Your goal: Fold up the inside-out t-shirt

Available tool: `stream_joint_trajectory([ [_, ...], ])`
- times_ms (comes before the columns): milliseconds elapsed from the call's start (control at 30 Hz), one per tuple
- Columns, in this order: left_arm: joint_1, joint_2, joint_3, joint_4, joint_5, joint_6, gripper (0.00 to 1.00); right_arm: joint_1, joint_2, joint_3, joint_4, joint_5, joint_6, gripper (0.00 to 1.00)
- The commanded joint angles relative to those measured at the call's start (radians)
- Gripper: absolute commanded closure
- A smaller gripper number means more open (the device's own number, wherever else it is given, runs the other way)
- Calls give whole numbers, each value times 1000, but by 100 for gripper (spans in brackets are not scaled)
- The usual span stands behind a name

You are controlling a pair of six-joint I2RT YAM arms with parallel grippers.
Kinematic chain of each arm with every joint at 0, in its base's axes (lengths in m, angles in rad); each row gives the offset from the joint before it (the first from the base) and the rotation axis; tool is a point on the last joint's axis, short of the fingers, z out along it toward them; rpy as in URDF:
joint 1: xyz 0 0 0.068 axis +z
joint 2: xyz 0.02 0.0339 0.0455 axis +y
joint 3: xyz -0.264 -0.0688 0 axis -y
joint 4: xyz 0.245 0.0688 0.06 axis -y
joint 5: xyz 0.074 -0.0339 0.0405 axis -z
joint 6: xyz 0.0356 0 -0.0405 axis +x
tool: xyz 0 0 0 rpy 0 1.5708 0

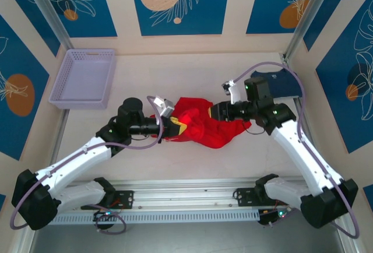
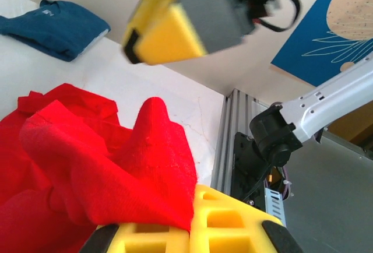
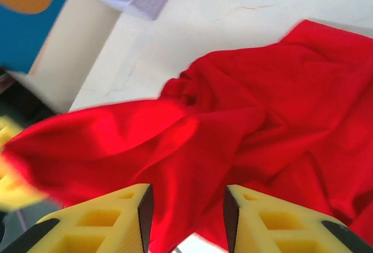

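1. The bright red, soft cloth short-sleeved t-shirt (image 1: 204, 126) lies bunched at the table's centre, between both arms.
2. The left gripper (image 2: 189, 227), at the shirt's 9 o'clock, pinches a cloth peak, probably to lift an edge for spreading.
3. The right gripper (image 3: 186, 215), at 3 o'clock, stands spread, with the cloth in its gap unclamped.
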Motion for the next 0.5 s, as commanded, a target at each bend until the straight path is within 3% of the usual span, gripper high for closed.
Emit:
stream_joint_trajectory([
  [0,8,0,30,-5,-23,19,100,49,-40,-46,30,-76,-33,59],
  [333,7,7,27,-4,-20,20,100,169,106,19,35,21,-39,59],
  [467,8,4,23,-3,-18,19,100,176,142,41,14,76,-45,66],
])
